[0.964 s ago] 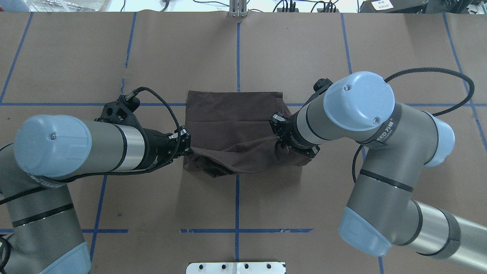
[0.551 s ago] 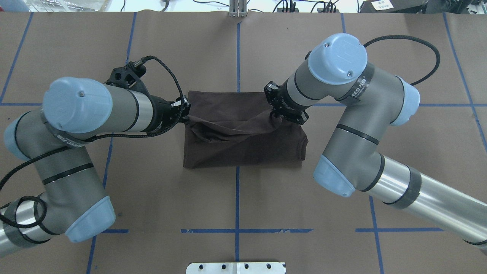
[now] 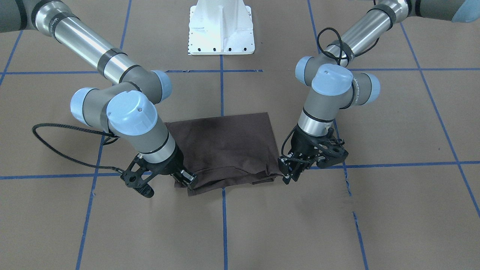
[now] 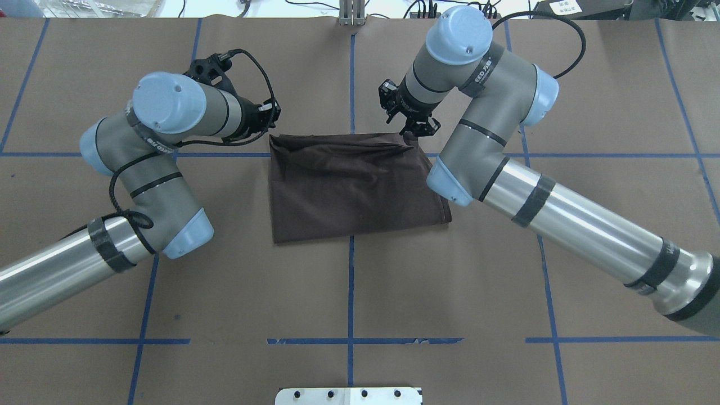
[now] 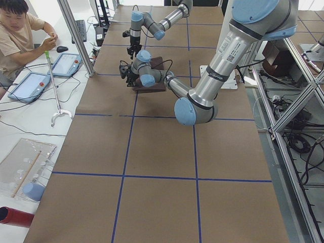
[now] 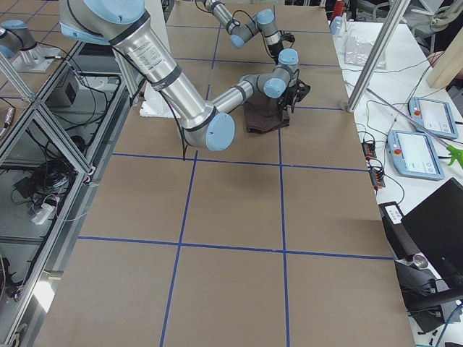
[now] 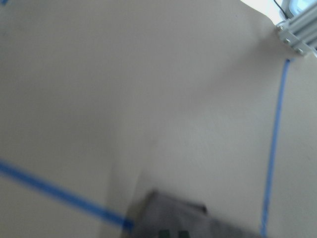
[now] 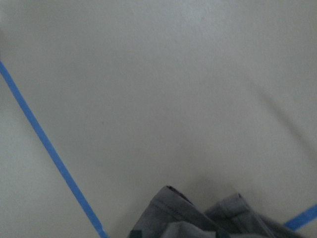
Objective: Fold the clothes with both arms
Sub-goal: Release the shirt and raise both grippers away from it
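Observation:
The dark brown T-shirt lies folded into a rectangle in the middle of the table, also visible in the front-facing view. A loose ridge of cloth runs along its far edge between the two grippers. My left gripper is just above the far left corner, starting to open; from the front it is at the shirt's right end. My right gripper is opening at the far right corner, seen from the front at the shirt's left end. Both wrist views show only a blurred cloth corner at the bottom edge.
The brown paper tabletop carries blue tape grid lines. The white pedestal base stands behind the shirt. An aluminium post rises at the far edge. A person sits by tablets beyond the table.
Both grippers carried the shirt's near edge away from the robot and over the rest. They have come down at the far edge, leaving the shirt folded in half.

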Available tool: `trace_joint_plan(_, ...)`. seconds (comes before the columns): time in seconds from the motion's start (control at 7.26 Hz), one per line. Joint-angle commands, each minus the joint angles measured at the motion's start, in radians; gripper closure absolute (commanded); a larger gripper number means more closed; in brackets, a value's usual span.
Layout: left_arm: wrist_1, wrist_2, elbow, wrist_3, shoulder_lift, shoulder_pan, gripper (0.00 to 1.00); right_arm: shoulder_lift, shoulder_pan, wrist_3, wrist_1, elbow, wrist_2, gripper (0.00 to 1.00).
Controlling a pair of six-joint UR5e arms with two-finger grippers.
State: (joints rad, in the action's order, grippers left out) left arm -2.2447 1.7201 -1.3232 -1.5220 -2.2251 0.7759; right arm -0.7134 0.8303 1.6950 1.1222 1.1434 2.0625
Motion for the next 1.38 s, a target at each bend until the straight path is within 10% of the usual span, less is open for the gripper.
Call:
trace_joint_plan(0.0, -0.041, 0.012, 0.011, 0.039, -0.011, 0.045, 0.00, 0.011, 0.082, -0.078, -0.028, -0.044, 0.091, 0.00)
trace_joint_plan(0.41, -0.039, 0.172, -0.153, 0.269, 0.150, 0.109, 0.00, -0.100, 0.117, -0.180, -0.022, 0.052, 0.108, 0.00)
trace_joint_plan(1.24, 0.017, 0.563, -0.153, 1.269, 0.487, 0.615, 0.00, -0.505, 0.470, -1.051, 0.050, 0.203, 0.277, 0.00)
